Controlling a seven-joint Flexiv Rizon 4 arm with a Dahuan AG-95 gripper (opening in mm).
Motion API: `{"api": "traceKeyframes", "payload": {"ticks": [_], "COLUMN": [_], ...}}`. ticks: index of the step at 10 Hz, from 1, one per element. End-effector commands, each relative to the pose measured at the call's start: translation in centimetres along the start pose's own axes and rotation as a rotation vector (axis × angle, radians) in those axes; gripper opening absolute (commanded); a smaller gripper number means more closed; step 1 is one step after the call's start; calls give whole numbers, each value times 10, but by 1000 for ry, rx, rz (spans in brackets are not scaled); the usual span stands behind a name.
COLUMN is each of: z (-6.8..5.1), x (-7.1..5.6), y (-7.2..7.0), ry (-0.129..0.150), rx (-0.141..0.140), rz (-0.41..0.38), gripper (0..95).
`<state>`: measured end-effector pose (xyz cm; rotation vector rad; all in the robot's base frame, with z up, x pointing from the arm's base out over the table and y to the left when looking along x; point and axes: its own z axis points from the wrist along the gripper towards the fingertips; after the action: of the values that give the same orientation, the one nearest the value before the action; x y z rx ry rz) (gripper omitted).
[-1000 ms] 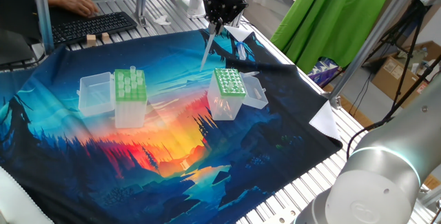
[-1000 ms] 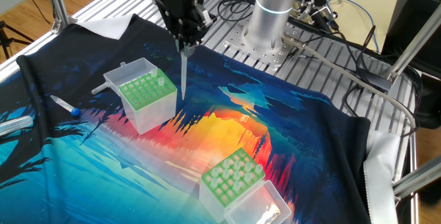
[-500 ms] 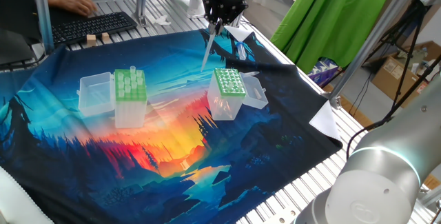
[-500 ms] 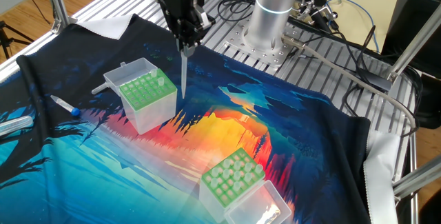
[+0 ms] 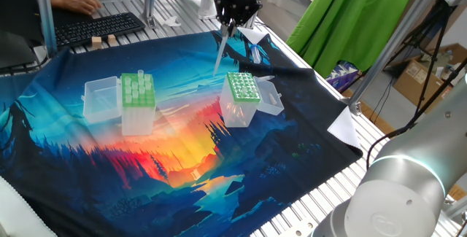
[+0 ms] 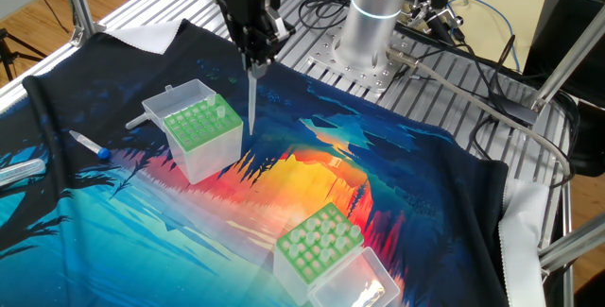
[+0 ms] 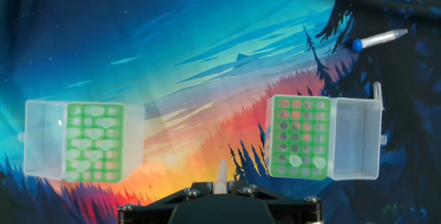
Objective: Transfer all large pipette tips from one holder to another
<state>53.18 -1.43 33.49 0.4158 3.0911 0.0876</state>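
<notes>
1. Frankly, almost nothing has changed in the last second: my gripper [image 6: 253,61] still hangs in the same spot, high over the cloth [image 6: 406,203] and pointing straight down.
2. My jaws stay narrowly closed on the wide end of one large pipette tip [image 6: 252,104], which hangs upright below them with its point clear of everything.
3. From the hand view, the held tip [image 7: 220,176] sits between the two boxes, not above either.
4. To the left there is the source holder [image 7: 93,141], its light-green plate still carrying many tips.
5. To the right is the destination holder [image 7: 300,138], with the darker, finely holed plate; two tips already stand in its near row.
6. Both boxes sit exactly where they were, lids open.
7. I read this as a pause mid-carry: the tip is lifted out but not yet lined up over a free hole.
8. My judgement is that the transfer is at an early stage, with most tips still to move.
</notes>
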Motion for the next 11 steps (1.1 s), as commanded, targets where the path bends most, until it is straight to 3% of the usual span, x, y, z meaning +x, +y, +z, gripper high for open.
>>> {"api": "traceKeyframes", "payload": {"ticks": [1,4,11], "z": [-1,0,6], "x": [-1,-3,11], "y": [0,-18,-68], "ry": [8,4,-3], "rx": [-1,-6,6], "rz": [-24,-94,-242], "gripper": [0,0,0]}}
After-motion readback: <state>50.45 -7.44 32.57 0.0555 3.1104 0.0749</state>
